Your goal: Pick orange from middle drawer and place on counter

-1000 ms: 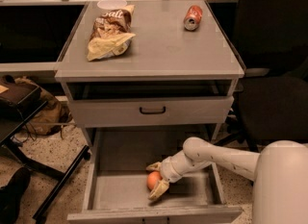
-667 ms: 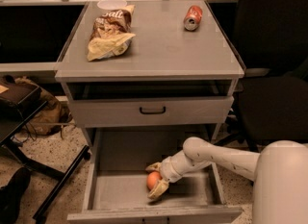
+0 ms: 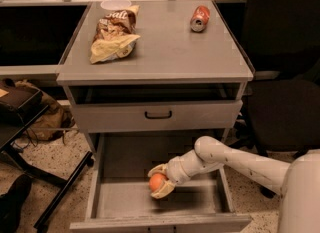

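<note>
The orange (image 3: 157, 181) is between the two pale fingers of my gripper (image 3: 158, 181), just above the grey floor of the open middle drawer (image 3: 120, 202). The gripper is shut on the orange, one finger above it and one below. My white arm (image 3: 230, 159) reaches in from the lower right. The counter (image 3: 165, 47) is the flat grey top of the cabinet above.
On the counter lie a chip bag (image 3: 114, 33) at the left, a red soda can (image 3: 200, 18) on its side at the back right and a flat, pale round plate at the back. The upper drawer front (image 3: 158, 115) is shut. A black chair (image 3: 285, 77) stands at the right.
The gripper has shut on the orange and lifted it slightly; the other objects stay as they were.
</note>
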`<action>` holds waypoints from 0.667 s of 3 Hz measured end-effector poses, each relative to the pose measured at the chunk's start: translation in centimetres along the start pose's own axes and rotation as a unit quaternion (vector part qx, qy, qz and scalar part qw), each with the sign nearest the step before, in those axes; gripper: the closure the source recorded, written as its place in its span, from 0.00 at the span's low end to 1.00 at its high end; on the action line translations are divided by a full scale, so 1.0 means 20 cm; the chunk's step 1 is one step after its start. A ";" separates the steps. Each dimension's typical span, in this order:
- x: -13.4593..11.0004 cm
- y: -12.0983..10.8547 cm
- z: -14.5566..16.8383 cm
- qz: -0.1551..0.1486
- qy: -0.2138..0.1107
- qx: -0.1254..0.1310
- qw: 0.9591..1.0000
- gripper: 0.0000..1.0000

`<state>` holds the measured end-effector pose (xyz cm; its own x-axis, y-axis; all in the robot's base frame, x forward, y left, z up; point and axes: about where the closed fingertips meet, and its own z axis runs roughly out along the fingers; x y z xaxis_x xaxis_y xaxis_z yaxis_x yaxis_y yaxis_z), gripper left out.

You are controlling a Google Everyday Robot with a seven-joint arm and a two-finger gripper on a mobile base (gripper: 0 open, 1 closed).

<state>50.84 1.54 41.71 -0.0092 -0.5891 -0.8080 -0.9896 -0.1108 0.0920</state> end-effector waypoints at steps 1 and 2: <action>-0.24 0.01 -0.09 -0.038 -0.021 -0.007 0.999 1.00; -0.45 -0.01 -0.20 -0.075 -0.024 0.002 0.997 1.00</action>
<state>51.68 3.68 51.39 0.1320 -0.5277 -0.8391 -0.9811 -0.1907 -0.0344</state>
